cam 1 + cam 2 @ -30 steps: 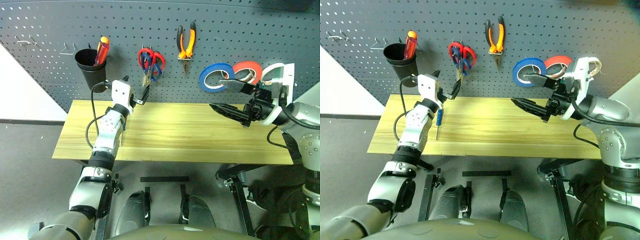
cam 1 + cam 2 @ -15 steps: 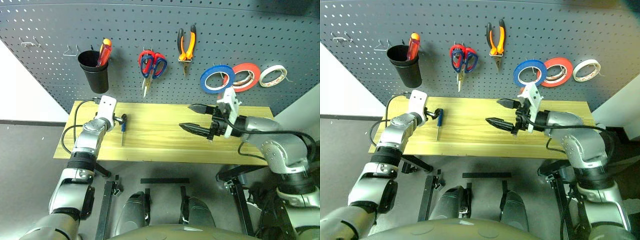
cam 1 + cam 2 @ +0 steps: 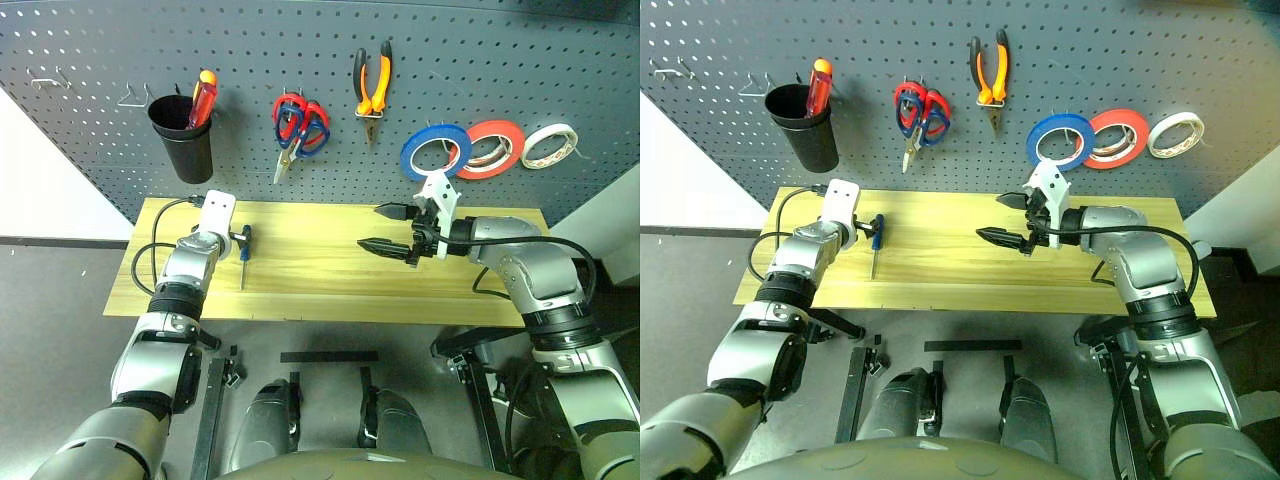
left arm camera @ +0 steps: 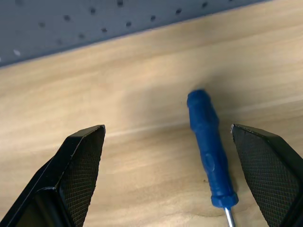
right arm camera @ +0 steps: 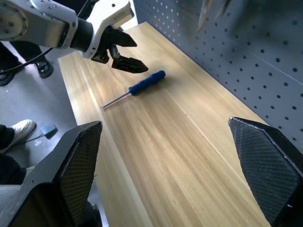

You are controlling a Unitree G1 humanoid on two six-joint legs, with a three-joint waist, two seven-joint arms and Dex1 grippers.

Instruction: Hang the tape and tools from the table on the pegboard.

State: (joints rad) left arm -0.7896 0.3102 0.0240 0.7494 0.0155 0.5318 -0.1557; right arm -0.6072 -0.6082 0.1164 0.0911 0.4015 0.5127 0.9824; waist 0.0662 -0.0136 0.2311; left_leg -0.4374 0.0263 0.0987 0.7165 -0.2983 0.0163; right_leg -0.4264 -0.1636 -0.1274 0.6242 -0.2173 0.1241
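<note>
A small blue-handled screwdriver [image 3: 243, 257] lies on the table [image 3: 320, 275], its handle toward the pegboard [image 3: 260, 50]. My left gripper [image 3: 245, 236] hangs open just over the handle [image 4: 208, 146], which lies between the fingers [image 4: 80, 170] nearer the right one; I cannot tell if it touches. My right gripper [image 3: 370, 227] is open and empty above the table's middle. On the pegboard hang the blue tape [image 3: 435, 153], the orange-and-black pliers [image 3: 372, 85] and the dark blue scissors [image 3: 312, 125].
Red scissors [image 3: 290, 115] share the hook with the blue pair. A black cup [image 3: 182, 135] holding a red-and-yellow screwdriver hangs to the left. Red [image 3: 492, 148] and white [image 3: 548, 145] tape rolls hang at the right. Bare hooks [image 3: 135, 97] sit at the upper left.
My left gripper came down from the pegboard by the scissors to the screwdriver. My right gripper swung left and down, away from the tape rolls, to above the table's middle.
</note>
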